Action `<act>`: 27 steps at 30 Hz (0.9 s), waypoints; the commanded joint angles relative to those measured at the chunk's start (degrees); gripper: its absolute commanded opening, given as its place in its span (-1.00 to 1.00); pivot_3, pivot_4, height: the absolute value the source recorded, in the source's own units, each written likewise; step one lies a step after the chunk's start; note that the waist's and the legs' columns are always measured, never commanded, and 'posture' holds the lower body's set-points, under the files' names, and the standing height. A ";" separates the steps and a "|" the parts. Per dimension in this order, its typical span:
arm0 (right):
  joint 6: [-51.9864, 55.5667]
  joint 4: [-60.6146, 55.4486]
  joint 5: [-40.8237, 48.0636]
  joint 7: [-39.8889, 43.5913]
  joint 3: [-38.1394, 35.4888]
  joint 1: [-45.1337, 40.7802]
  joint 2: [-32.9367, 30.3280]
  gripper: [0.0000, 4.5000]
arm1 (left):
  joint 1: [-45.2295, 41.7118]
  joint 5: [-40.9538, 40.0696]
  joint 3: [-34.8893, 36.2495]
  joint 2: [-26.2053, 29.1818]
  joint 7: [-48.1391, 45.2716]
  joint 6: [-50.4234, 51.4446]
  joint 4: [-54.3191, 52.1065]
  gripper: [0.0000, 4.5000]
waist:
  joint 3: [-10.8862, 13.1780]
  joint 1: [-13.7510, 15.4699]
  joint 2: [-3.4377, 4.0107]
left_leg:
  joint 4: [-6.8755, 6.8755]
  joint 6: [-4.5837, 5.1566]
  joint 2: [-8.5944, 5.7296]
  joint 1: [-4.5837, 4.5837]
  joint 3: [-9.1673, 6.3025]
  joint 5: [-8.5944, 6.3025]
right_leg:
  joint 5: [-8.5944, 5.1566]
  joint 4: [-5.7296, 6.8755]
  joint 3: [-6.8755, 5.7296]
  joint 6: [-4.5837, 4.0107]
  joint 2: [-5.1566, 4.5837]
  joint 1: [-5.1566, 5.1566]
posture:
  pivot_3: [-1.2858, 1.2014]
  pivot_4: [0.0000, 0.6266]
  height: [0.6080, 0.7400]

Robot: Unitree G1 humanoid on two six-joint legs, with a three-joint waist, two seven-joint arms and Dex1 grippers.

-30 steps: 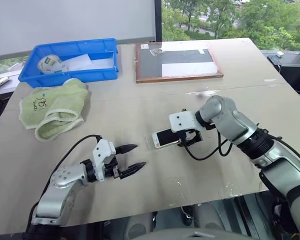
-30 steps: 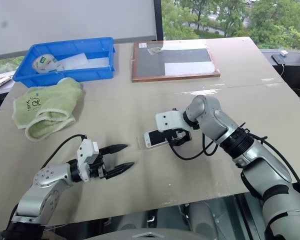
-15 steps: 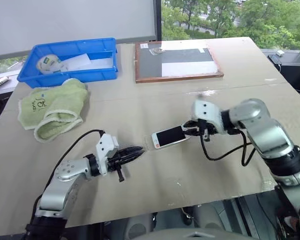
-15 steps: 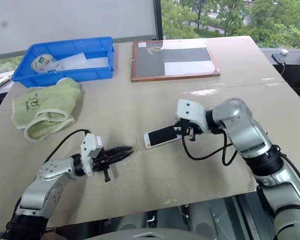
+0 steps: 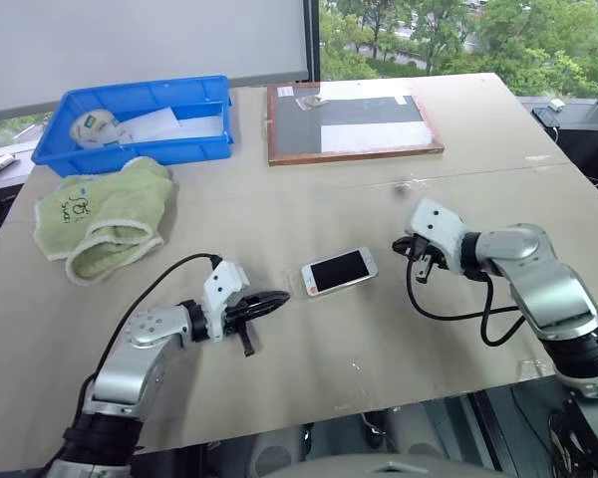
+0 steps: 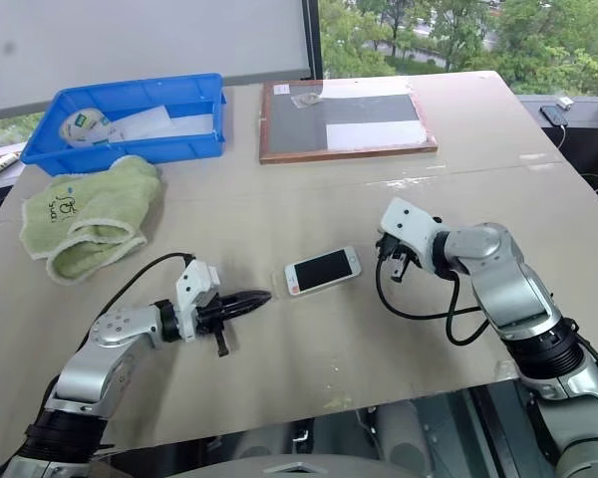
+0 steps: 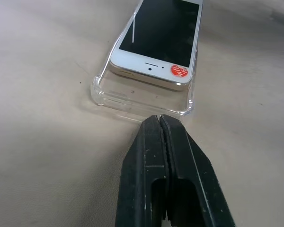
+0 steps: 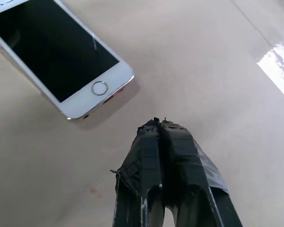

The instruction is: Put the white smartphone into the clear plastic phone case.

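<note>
Beige surface point(image 5: 279, 209) carries the phone point(image 5: 339, 270) at centre, partly slid into the case point(image 7: 141, 100). Left tool point(image 7: 160, 118), pressed together, noses the case's empty end from 8 o'clock, likely to push it on; right tool point(image 8: 157, 124), also pressed together, sits apart at 3 o'clock.

We can tell that the white smartphone point(image 7: 157, 40) is not fully seated in the clear plastic phone case point(image 7: 132, 99); the case's near end is empty in the left wrist view. We cannot read the phone's red sticker point(image 7: 179, 71)

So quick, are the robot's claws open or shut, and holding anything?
Left claw: shut, holding nothing.
Right claw: shut, holding nothing.
</note>
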 commanded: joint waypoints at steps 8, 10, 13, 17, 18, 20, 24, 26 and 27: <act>-2.62 2.00 1.81 -1.93 3.68 -0.53 3.44 -0.97 | -0.57 2.27 -1.61 -1.54 7.85 8.68 -5.62 -1.00 | 0.00 0.32 0.00 | 0.00 0.01 0.00 0.09 0.00 0.01 | 0.00 0.01 0.03 0.01 0.02 0.08 | 0.03 -0.52 1.00; -3.40 2.49 1.87 -1.94 5.11 -1.10 4.57 -0.97 | -0.90 2.37 -1.46 -2.16 9.04 9.54 -5.90 -1.00 | -0.01 0.49 0.00 | 0.01 0.01 -0.01 0.09 -0.01 0.01 | 0.00 0.01 0.03 0.01 0.01 0.08 | 0.03 -0.52 1.00; -4.63 3.14 2.03 -2.23 6.82 -2.00 6.58 -0.97 | -1.45 2.33 -1.16 -2.58 9.85 10.32 -5.83 -1.00 | -0.01 0.77 -0.01 | 0.02 0.02 -0.02 0.10 -0.01 0.01 | 0.01 0.02 0.04 0.01 0.00 0.10 | 0.03 -0.52 1.00; -6.13 5.28 1.37 -3.84 9.16 -3.18 10.55 -0.97 | -3.22 2.66 -0.57 -2.51 9.77 10.28 -4.00 -1.00 | -0.02 0.91 0.00 | 0.02 0.02 -0.02 0.17 -0.01 0.01 | 0.02 0.06 0.04 -0.01 0.01 0.11 | 0.03 -0.52 1.00; -6.37 5.79 1.21 -4.21 9.64 -3.26 11.42 -0.97 | -4.00 2.87 -0.33 -2.33 9.63 10.06 -3.06 -1.00 | -0.02 0.92 0.00 | 0.02 0.02 -0.02 0.17 -0.01 0.01 | 0.03 0.06 0.04 -0.03 0.02 0.11 | 0.03 -0.52 1.00; -6.67 6.60 1.19 -4.60 9.99 -3.28 12.70 -0.97 | -5.38 3.13 -0.14 -2.01 9.29 9.64 -1.63 -1.00 | -0.02 1.04 -0.01 | 0.02 0.01 -0.02 0.17 -0.04 0.02 | 0.05 0.08 0.02 -0.06 0.08 0.11 | 0.03 -0.52 1.00; -7.00 7.60 1.92 -5.07 9.56 -3.21 13.71 -0.97 | -7.49 3.42 -0.50 -2.25 8.94 8.91 0.25 -1.00 | -0.02 1.08 -0.01 | 0.02 0.01 -0.02 0.14 0.03 0.02 | 0.05 0.08 0.07 -0.06 0.09 0.09 | 0.03 -0.52 1.00; -7.14 7.70 2.30 -5.33 9.14 -3.07 13.79 -0.97 | -8.03 3.33 -0.57 -2.54 9.04 9.02 0.58 -1.00 | -0.02 1.07 -0.02 | 0.01 0.01 -0.02 0.12 0.09 0.02 | 0.05 0.02 0.13 -0.05 0.06 0.09 | 0.03 -0.52 1.00; -7.15 7.74 2.47 -5.55 8.84 -3.09 13.86 -0.97 | -8.24 3.18 -0.51 -2.63 9.04 9.15 0.70 -1.00 | -0.02 1.07 -0.02 | 0.01 0.01 -0.03 0.12 0.11 0.02 | 0.05 0.00 0.14 -0.05 0.06 0.09 | 0.03 -0.52 1.00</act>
